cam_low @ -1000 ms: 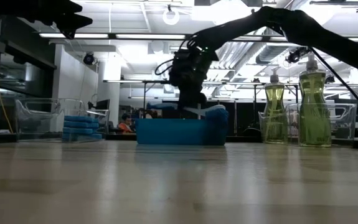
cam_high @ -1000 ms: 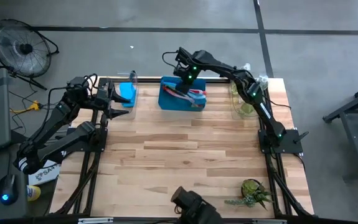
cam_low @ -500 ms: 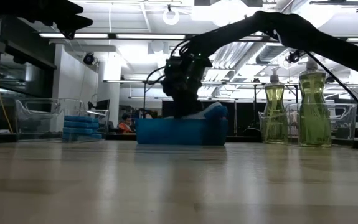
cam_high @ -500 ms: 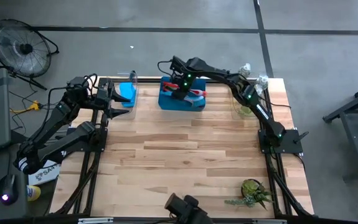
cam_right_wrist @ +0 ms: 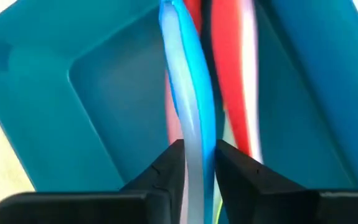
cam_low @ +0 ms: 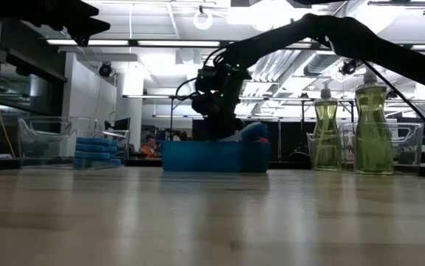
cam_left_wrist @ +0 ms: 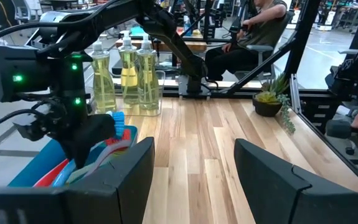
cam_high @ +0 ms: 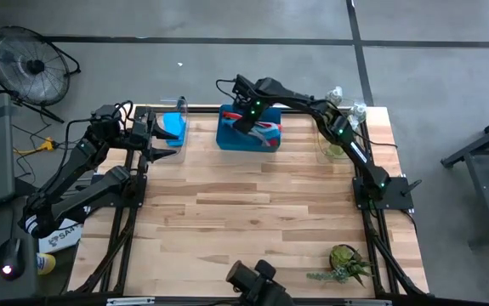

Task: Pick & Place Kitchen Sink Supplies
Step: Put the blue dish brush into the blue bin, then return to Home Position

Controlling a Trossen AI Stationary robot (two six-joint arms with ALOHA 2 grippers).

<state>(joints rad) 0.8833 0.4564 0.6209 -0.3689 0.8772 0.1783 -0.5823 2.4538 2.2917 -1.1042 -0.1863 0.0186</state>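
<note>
R gripper [cam_right_wrist: 194, 163] astride blue brush [cam_right_wrist: 188, 87], tray [cam_right_wrist: 73, 68] walls close

Two dark jointed arms [cam_high: 308, 100] — black cables looped alongside (small green lights glowing).

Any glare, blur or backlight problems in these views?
Low view: bright ceiling lights leave the right gripper a dark silhouette over the blue tray. Right wrist view: the blue brush handle and tray are soft, too near to focus. High view: even light, no glare.
</note>
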